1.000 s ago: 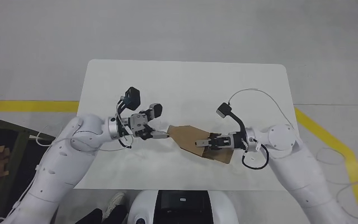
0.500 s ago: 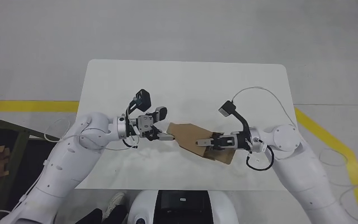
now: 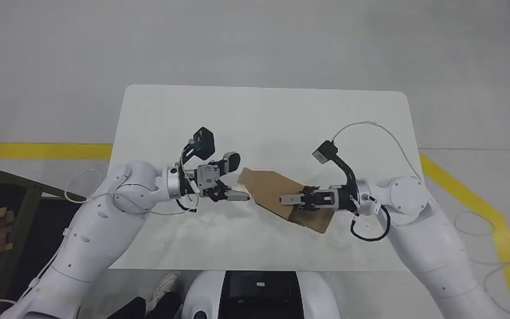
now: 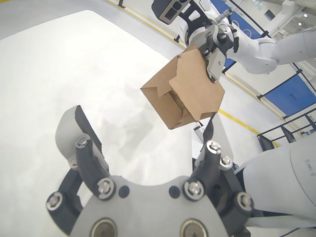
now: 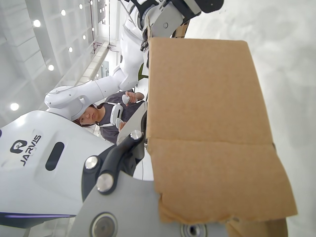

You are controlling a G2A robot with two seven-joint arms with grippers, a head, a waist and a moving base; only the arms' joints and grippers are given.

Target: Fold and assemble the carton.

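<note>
item: carton (image 3: 275,194). brown corrugated board, partly formed into a box, held off the table (image 3: 335,120) over its front middle, between your two arms. the end facing your left arm is half closed. the flaps (image 4: 172,92) overlap there, and one large flap stands proud of the rest with a gap showing beneath it.

item: right gripper (image 3: 296,199). clamped on the carton's wall, away from the flapped end, with one finger (image 4: 213,67) lying flat on the outside of the panel. it alone carries the carton.

item: left gripper (image 3: 233,177). spread wide, holding nothing. it sits just beside the flapped end, with one fingertip (image 4: 211,127) right under the lower corner of the proud flap — you cannot tell from these views whether it touches.

step in hand, as judged: closing the end flaps. the body looks already squared up, and the end is not yet locked.

next move, as judged: bring a left finger against the proud flap and press it flat into the end, tucking its edge under its neighbour. that calls for a steady counter-hold from your right arm and a push along the carton's length rather than across it. keep the touch light — board held by one wall may twist or slip in the clamp if you lean hard.
</note>
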